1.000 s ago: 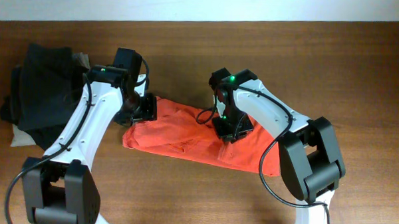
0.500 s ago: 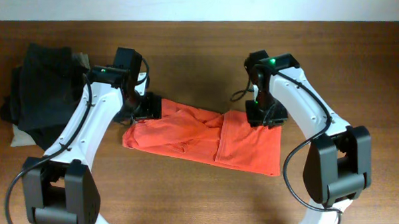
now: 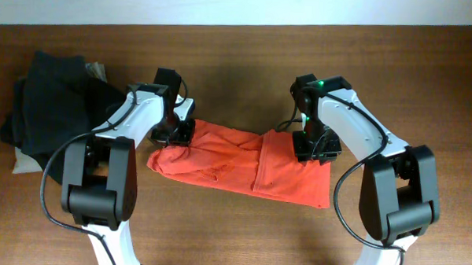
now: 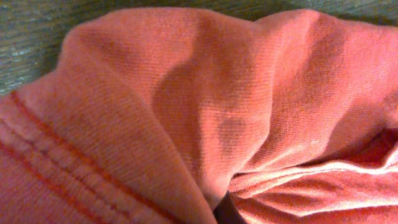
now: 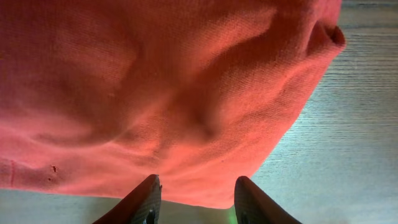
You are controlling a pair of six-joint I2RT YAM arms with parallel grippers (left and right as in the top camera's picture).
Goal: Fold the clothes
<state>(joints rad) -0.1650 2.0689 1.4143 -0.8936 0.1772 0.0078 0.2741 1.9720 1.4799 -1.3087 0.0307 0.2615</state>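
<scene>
mid-fold, by my read. the t-shirt (image 3: 243, 160) lay as a crumpled band across the middle of the frame, 1 arm at each end. left gripper (image 3: 181, 133) was down on its upper-left corner, and cloth filled that wrist view, so can't tell if it gripped. right gripper (image 5: 196, 202) had its fingers apart at the shirt's right edge, holding nothing. next move needs the left end pinched. table (image 3: 426, 92) offered room below and right — black garments (image 3: 52, 110) crowded the left.
</scene>
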